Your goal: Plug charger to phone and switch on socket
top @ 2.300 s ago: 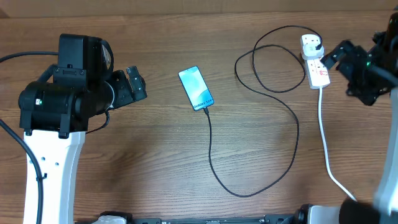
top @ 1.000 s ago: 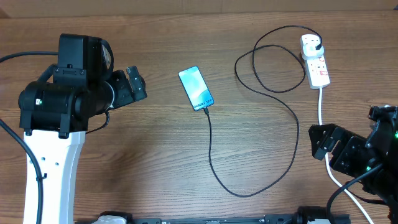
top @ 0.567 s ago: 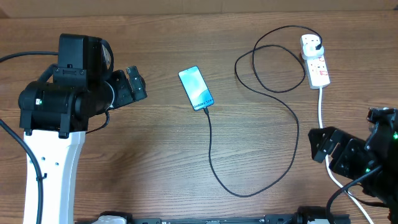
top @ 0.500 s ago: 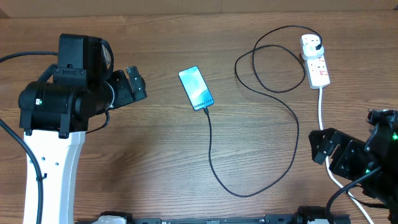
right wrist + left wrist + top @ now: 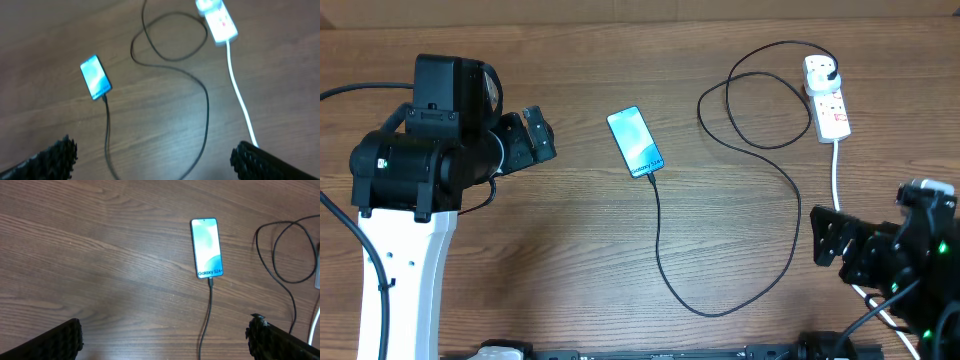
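The phone (image 5: 635, 141) lies on the wooden table with its cyan screen up; it also shows in the left wrist view (image 5: 206, 247) and the right wrist view (image 5: 95, 76). The charger cable (image 5: 790, 200) runs from the phone's lower end in a long loop to a white plug seated in the white socket (image 5: 827, 97) at the back right, also seen in the right wrist view (image 5: 217, 20). My left gripper (image 5: 537, 135) is open and empty, left of the phone. My right gripper (image 5: 832, 238) is open and empty near the front right, over the white cord.
The socket's thick white cord (image 5: 840, 215) runs from the strip toward the front right edge, passing under my right arm. The table's back edge lies just beyond the socket.
My right arm has pulled back from beside the socket to the front right of the table, then shifted slightly left. The left arm, phone and cable have not moved.
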`<state>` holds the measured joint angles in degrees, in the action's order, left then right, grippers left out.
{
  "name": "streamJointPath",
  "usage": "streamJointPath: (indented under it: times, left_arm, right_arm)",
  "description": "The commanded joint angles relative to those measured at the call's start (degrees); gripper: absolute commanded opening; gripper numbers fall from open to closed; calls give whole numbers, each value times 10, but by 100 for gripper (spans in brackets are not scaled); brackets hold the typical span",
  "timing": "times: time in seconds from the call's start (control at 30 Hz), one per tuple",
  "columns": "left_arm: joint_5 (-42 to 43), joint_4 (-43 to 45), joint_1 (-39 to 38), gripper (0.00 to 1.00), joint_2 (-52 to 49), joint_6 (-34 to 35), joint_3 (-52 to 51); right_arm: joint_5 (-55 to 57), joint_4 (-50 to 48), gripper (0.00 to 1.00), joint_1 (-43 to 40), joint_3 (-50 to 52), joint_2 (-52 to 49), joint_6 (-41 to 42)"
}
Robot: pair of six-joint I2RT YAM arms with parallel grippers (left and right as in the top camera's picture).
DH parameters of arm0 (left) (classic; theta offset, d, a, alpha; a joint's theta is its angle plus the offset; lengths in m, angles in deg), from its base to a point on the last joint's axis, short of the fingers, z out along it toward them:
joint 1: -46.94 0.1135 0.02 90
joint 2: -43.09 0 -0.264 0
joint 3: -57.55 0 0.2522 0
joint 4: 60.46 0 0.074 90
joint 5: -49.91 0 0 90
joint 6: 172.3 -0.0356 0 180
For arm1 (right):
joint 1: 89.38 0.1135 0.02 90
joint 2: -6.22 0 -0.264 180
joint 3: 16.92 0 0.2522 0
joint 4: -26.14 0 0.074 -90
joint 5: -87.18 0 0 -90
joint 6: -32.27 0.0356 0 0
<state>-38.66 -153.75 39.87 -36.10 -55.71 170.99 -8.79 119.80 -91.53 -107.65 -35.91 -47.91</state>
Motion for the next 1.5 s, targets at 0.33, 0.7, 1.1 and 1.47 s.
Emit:
streamJointPath:
  times: [0.33, 0.7, 1.1, 1.47]
  left_arm:
    - [-4, 0, 3, 100, -2, -9, -1]
    - [-4, 0, 3, 99, -2, -9, -1]
    - [-4, 0, 3, 100, -2, -9, -1]
    - [-4, 0, 3, 100, -2, -9, -1]
  right_arm:
    - [-42, -240, 100, 59, 308, 213, -108]
    - [-48, -419, 100, 77, 478, 295, -146]
    - [-83, -646, 100, 77, 664, 409, -146]
    - [-52, -695, 100, 77, 695, 420, -154]
